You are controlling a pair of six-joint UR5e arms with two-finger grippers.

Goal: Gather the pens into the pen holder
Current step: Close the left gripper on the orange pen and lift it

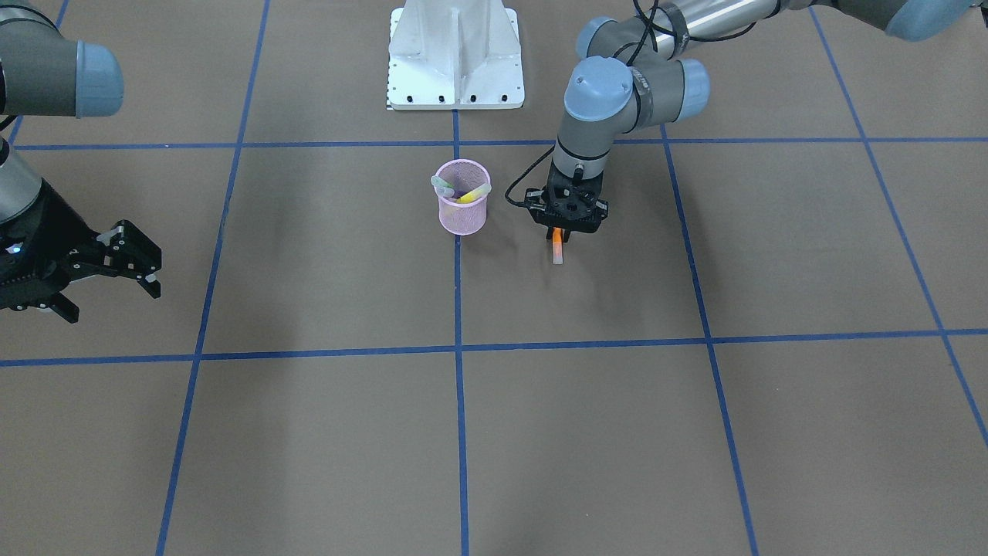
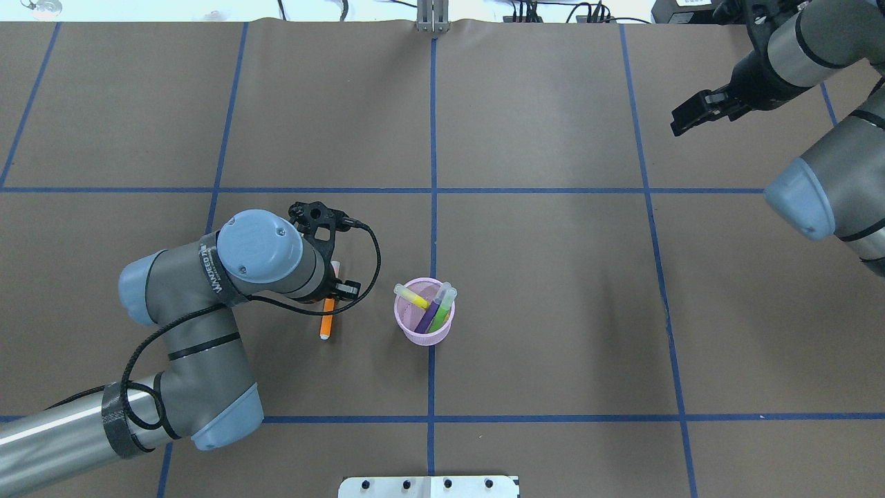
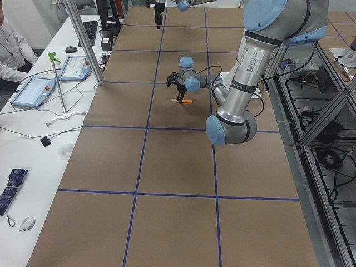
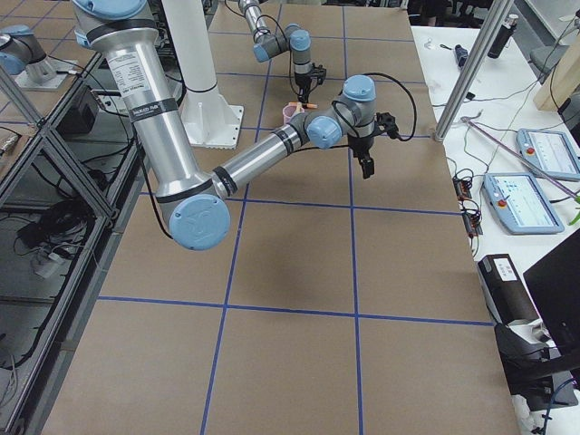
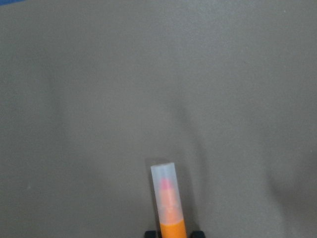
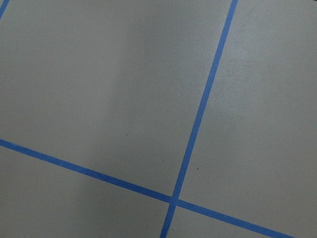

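The left gripper [image 1: 557, 233] points straight down just beside the small round pink wire-mesh pen holder [image 1: 463, 210], on the robot's left of it. Its two fingers are closing around the barrel of the slim orange pen [image 1: 556, 247]. The pen lies level, its translucent whitish cap end pointing away from the robot's white metal base [image 1: 455, 54]. The left wrist view shows the cap [image 5: 165, 183] projecting beyond the dark fingertips [image 5: 150, 233] on either side of the barrel. Whether the pen touches the table cannot be told.

The pen holder stands upright on the brown paper-covered table [image 1: 617, 432], touching a blue tape line [image 1: 460, 309]. It contains three pens leaning against its rim, cap ends up: the yellow pen [image 2: 415, 298], the purple pen [image 2: 430, 315] and the green pen [image 2: 444, 311].

The right gripper [image 1: 112, 301] hangs well apart from the holder, over the table's far side on the robot's right. Its jaws are spread and hold nothing. Its wrist camera shows only bare table and crossing tape lines.
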